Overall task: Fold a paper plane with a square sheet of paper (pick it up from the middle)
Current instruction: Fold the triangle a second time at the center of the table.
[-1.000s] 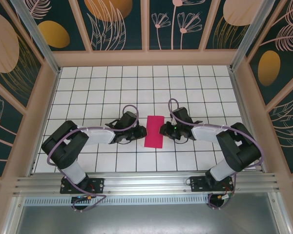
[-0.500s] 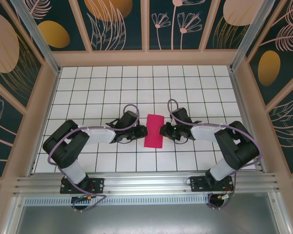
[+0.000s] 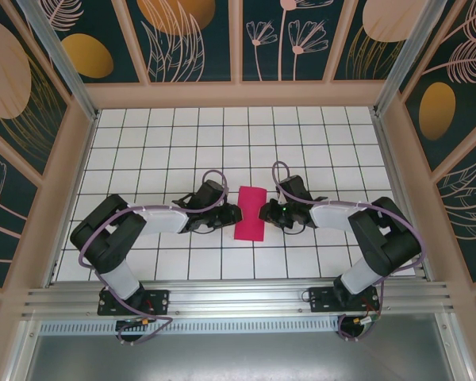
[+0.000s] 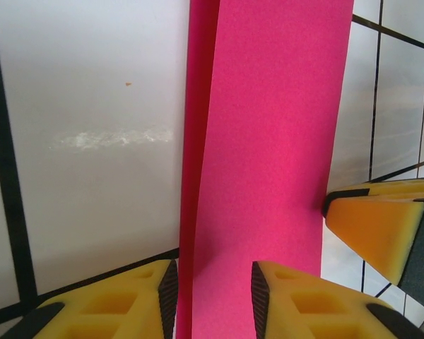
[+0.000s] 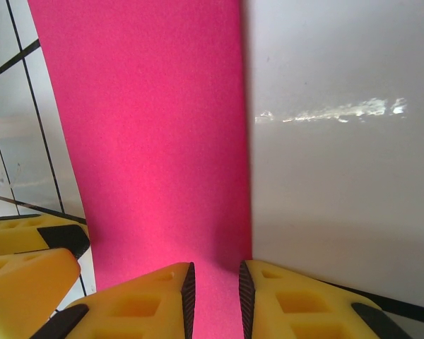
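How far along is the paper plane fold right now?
Done: the square sheet of paper is folded once into a two-layer rectangle. In hand: left gripper and right gripper sit at its opposite long edges, jaws slightly apart. Remaining: pointed nose and wing folds.

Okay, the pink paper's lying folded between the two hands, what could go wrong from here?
1. The pink paper layers look offset along one long edge in the left wrist view; pressing now could set a crooked crease.
2. The left hand and right hand flank the pink paper from opposite sides, fingertips close; they might bump each other or shove it sideways on the slick table.
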